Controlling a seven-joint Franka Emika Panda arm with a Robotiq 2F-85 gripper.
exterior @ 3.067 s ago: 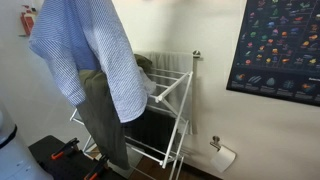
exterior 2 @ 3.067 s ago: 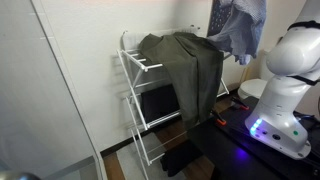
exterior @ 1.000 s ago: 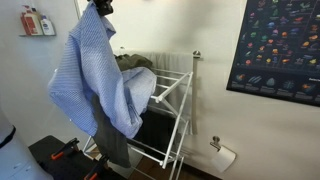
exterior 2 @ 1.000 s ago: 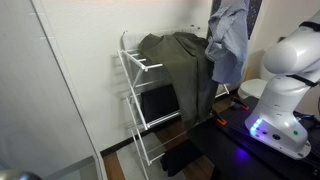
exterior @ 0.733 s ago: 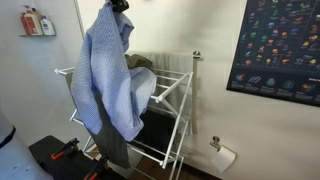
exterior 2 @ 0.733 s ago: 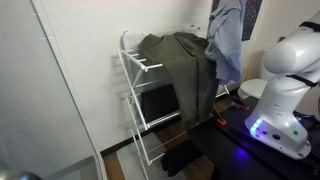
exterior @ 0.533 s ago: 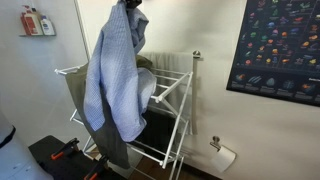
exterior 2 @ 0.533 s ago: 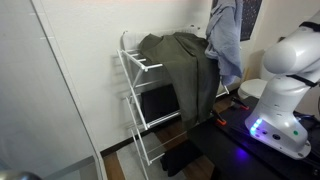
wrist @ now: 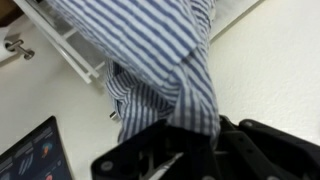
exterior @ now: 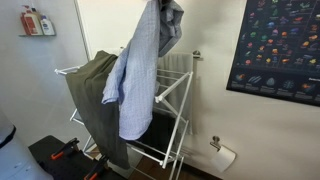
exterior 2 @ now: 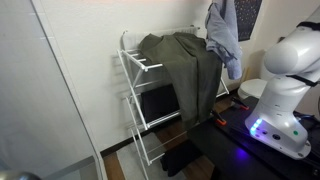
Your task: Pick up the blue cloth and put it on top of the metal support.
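The blue cloth hangs in long folds from above the frame, in front of the white metal support. It also shows in an exterior view, beside the rack. In the wrist view my gripper is shut on a bunched fold of the striped cloth, with rack rails behind. The gripper itself is at the top edge of an exterior view.
An olive-green garment drapes over the rack, also seen in an exterior view. A white towel is on the wall behind. A dark poster hangs on the wall. The robot base stands beside the rack.
The cloth has swung sideways along the rack toward the wall end, uncovering the olive garment. It stays gripped at the top.
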